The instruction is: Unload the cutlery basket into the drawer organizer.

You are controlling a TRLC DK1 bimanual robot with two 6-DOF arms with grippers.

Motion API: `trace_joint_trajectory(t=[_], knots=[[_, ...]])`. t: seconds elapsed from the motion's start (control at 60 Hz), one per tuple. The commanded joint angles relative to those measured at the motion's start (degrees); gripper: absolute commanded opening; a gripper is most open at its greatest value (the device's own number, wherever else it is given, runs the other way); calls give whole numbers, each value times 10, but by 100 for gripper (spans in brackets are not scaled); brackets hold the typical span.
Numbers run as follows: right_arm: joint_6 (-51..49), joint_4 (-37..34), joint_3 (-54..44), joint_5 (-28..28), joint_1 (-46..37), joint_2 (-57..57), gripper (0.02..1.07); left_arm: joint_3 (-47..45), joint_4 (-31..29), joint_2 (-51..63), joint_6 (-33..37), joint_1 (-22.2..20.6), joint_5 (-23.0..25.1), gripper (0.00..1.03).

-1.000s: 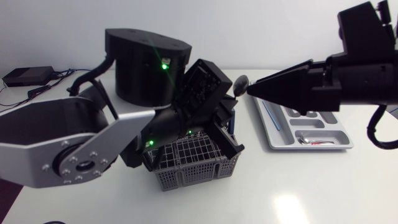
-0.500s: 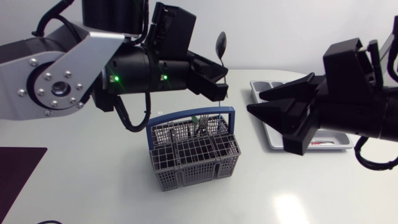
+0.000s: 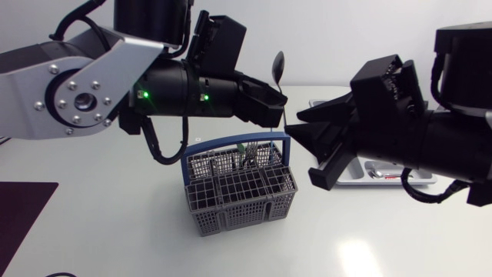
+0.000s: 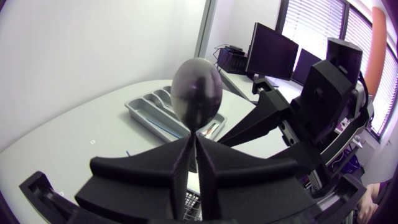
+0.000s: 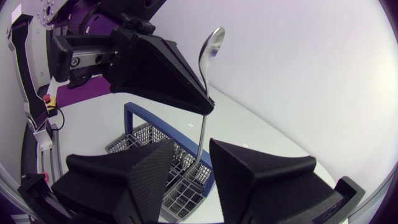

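The white table [image 3: 369, 231] carries everything. Our left arm [image 3: 84, 92] comes across it from one side and our right arm [image 3: 430, 131] from the other, and they meet above the middle. Under them stands the grey wire cutlery basket [image 3: 242, 192] with its blue handle; some cutlery stands in its rear compartments. The drawer organizer [image 4: 149, 111] lies well apart from the basket, on the right arm's side and partly hidden by that arm.

Our left gripper [image 4: 193, 143] is clamped on the spoon [image 3: 277, 68] and holds it upright over the basket, bowl up, with the handle hanging below the fingers. Our right gripper [image 5: 200, 155] has its fingers spread. In its own wrist view the lower handle runs down through the gap between them, and neither finger seems to touch it.

We judge the spoon to be light, stiff and smooth metal. It won't bend or break, but it will slide or pivot in a loose pinch. We think the best hold is on the bare handle below the left gripper's fingers, with the pads flat on its broad faces. We would close the right gripper firmly there before the left gripper lets go.
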Motion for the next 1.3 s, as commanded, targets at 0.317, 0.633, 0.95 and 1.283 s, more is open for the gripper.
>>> trace_joint_trajectory(t=[0.317,0.633,0.95,1.283], knots=[[-10,50,-14,48,38,46,26,25,-3,10,-22,9,21,8],[-19,75,-20,69,41,64,11,23,-4,10,-25,14,27,8],[-29,79,-32,78,41,58,8,23,-4,10,-25,15,27,8],[-45,78,-40,90,45,54,8,25,-8,10,-25,15,27,8]])
